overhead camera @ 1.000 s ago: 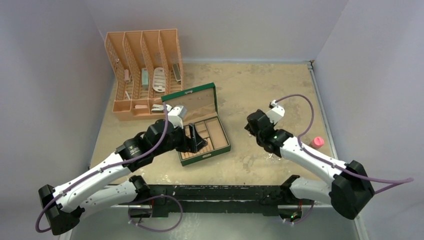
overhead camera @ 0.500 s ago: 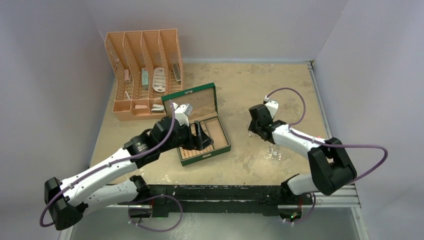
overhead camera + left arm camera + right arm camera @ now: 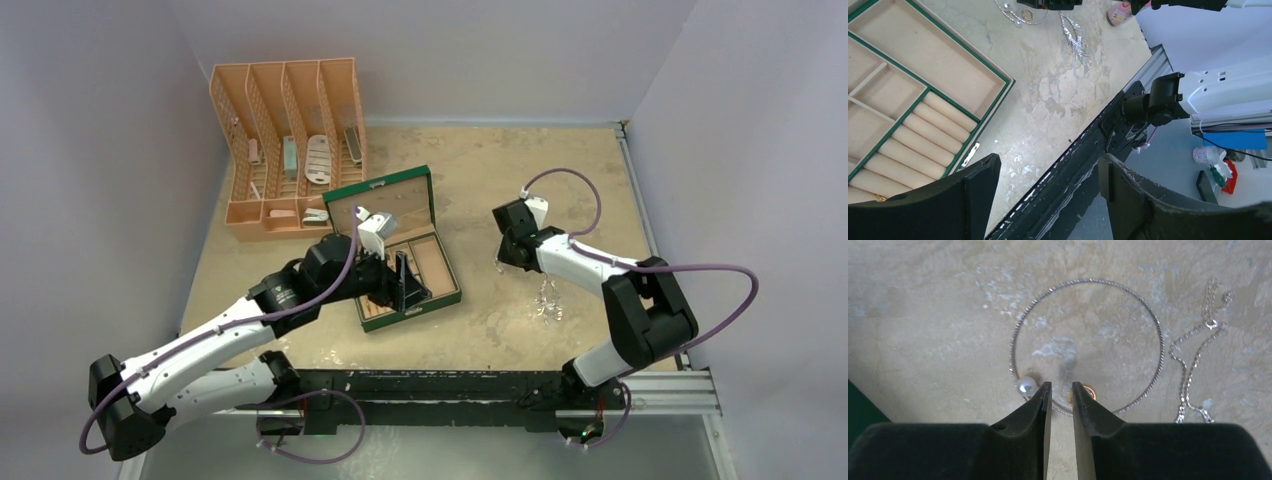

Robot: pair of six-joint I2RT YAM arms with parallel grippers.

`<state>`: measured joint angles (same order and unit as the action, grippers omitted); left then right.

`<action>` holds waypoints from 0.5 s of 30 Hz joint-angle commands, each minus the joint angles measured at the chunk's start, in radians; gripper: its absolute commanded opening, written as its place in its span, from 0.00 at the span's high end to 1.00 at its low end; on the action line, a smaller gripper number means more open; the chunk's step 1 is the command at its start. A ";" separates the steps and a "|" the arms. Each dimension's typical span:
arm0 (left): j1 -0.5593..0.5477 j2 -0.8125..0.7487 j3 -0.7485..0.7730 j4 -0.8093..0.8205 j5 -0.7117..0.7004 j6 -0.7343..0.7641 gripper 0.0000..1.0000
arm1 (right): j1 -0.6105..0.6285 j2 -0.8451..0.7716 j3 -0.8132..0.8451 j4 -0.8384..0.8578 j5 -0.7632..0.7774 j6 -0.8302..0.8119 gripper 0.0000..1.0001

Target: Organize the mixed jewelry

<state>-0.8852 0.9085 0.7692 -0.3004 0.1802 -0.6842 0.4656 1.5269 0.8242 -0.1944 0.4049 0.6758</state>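
The mixed jewelry lies on the table right of the open green box point(image 3: 445, 285). In the right wrist view a thin wire-like hoop point(image 3: 1162, 342) holds a pearl point(image 3: 1026, 385) on its rim. A small gold ring point(image 3: 1090, 390) lies inside it, and a silvery chain point(image 3: 1193, 365) lies to the right. My right gripper point(image 3: 1061, 386) hovers at the hoop's near edge, its jaws a narrow gap apart with nothing between them. My left gripper point(image 3: 1048, 165) is wide open and empty above the box's near corner point(image 3: 998, 85). The chain cluster point(image 3: 1075, 40) shows beyond it.
An orange slotted organizer point(image 3: 285, 140) with several items stands at the back left, behind the box lid point(image 3: 385, 205). A pink-capped bottle point(image 3: 1120, 11) stands beyond the chain cluster. A black rail point(image 3: 440, 385) runs along the table's near edge. A tiny gold piece point(image 3: 880, 198) sits in the box's ring rolls.
My right arm folded its elbow in and its gripper came down toward the hoop. My left gripper moved right across the box and stayed open.
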 commanded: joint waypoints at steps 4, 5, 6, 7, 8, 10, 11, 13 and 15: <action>-0.004 0.004 -0.036 0.112 0.025 0.050 0.28 | -0.002 -0.028 -0.005 -0.133 0.042 0.117 0.72; -0.003 0.013 -0.037 0.118 0.034 0.054 0.28 | -0.002 -0.026 -0.017 -0.126 0.034 0.121 0.71; -0.003 0.024 -0.035 0.117 0.042 0.058 0.28 | -0.001 -0.021 -0.022 -0.122 0.024 0.123 0.70; -0.003 0.032 -0.033 0.112 0.043 0.059 0.28 | -0.002 -0.015 -0.021 -0.124 0.020 0.127 0.70; -0.004 0.038 -0.033 0.108 0.042 0.059 0.29 | -0.002 -0.011 -0.017 -0.127 0.019 0.129 0.70; -0.004 0.042 -0.036 0.101 0.034 0.057 0.29 | -0.002 -0.015 -0.014 -0.122 0.024 0.126 0.70; -0.004 0.041 -0.037 0.100 0.032 0.057 0.29 | -0.002 -0.017 -0.010 -0.117 0.026 0.122 0.70; -0.003 0.036 -0.041 0.100 0.022 0.051 0.29 | -0.001 -0.016 -0.001 -0.108 0.022 0.113 0.70; -0.004 0.027 -0.048 0.103 0.018 0.042 0.29 | -0.002 -0.010 0.009 -0.104 0.022 0.110 0.72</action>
<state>-0.8852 0.9546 0.7334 -0.2481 0.1982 -0.6498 0.4652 1.5253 0.8082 -0.3008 0.4080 0.7750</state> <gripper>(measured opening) 0.714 0.295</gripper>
